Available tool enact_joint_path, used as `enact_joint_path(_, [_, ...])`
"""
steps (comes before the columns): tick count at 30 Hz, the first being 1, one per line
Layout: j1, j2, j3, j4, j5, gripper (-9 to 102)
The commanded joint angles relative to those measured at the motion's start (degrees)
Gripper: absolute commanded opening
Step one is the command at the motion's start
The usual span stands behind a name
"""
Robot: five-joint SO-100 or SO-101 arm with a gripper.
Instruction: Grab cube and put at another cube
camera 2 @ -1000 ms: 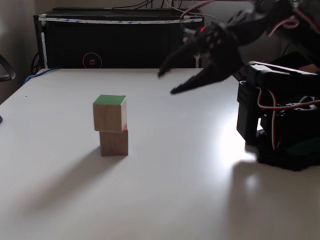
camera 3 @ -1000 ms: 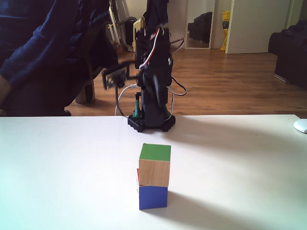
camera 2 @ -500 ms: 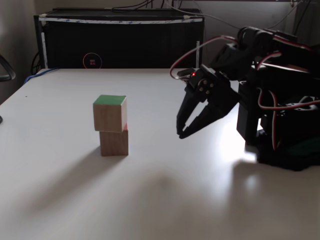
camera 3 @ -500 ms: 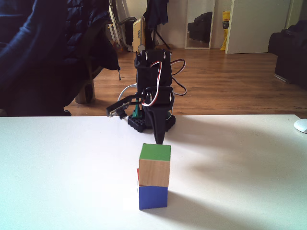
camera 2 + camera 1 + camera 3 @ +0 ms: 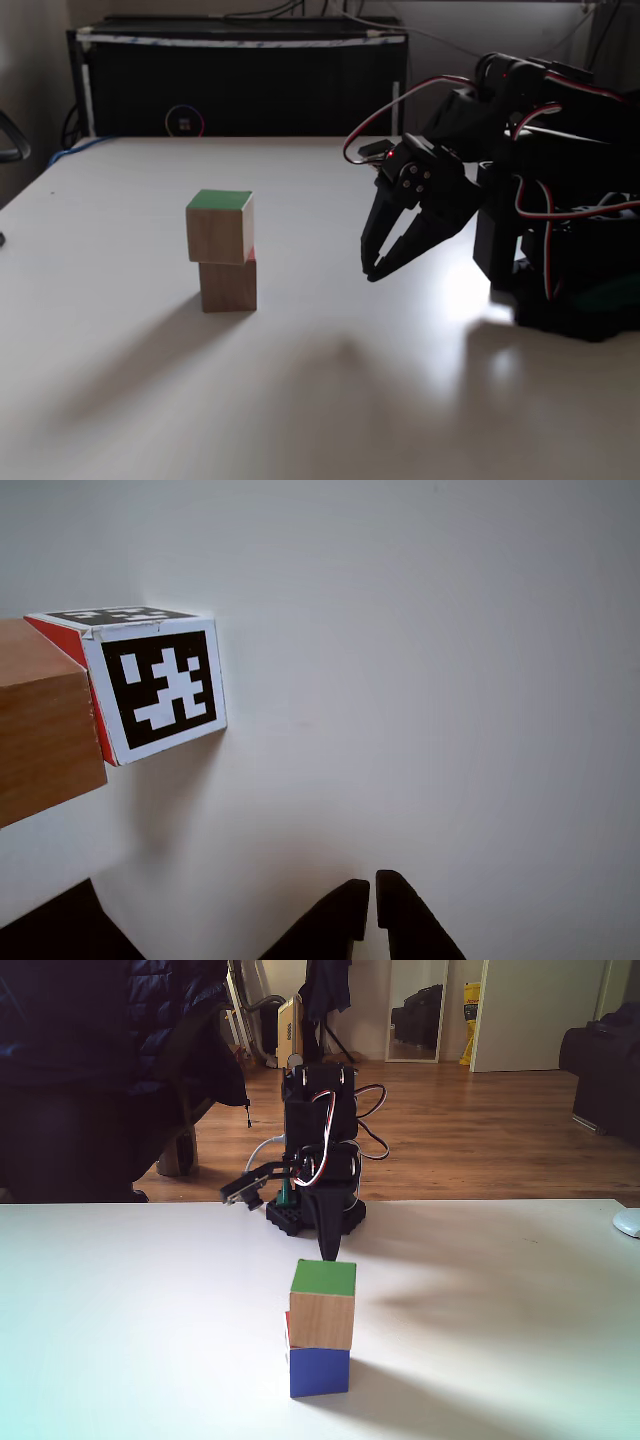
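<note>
The wood cube with the green top (image 5: 218, 228) sits stacked on a second cube (image 5: 228, 285), slightly offset. In a fixed view the wood cube (image 5: 322, 1308) rests on a lower cube with a blue face (image 5: 319, 1371) and a red sliver. In the other view the lower cube (image 5: 165, 685) has red and black-and-white marker faces, with the wood cube (image 5: 40, 725) against it. My gripper (image 5: 372, 272) points down at the table, well to the right of the stack, shut and holding nothing. Its tips (image 5: 372, 910) nearly touch. It stands behind the stack (image 5: 327, 1250).
The arm's black base (image 5: 575, 270) stands at the table's right side. A black cabinet (image 5: 240, 80) lines the far edge. A person in a dark jacket (image 5: 80, 1070) sits beyond the table. A white object (image 5: 628, 1222) lies at the right edge.
The gripper was raised and open a second ago; it has come down near the table by the base and shut. The stacked cubes have not moved.
</note>
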Motion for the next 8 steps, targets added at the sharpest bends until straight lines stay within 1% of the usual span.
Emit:
enact_joint_path(1, [-0.62,0.26,-0.79,0.09,-0.35,0])
enact_joint_path(8, [-0.53,0.26,-0.79,0.09,-0.18,0])
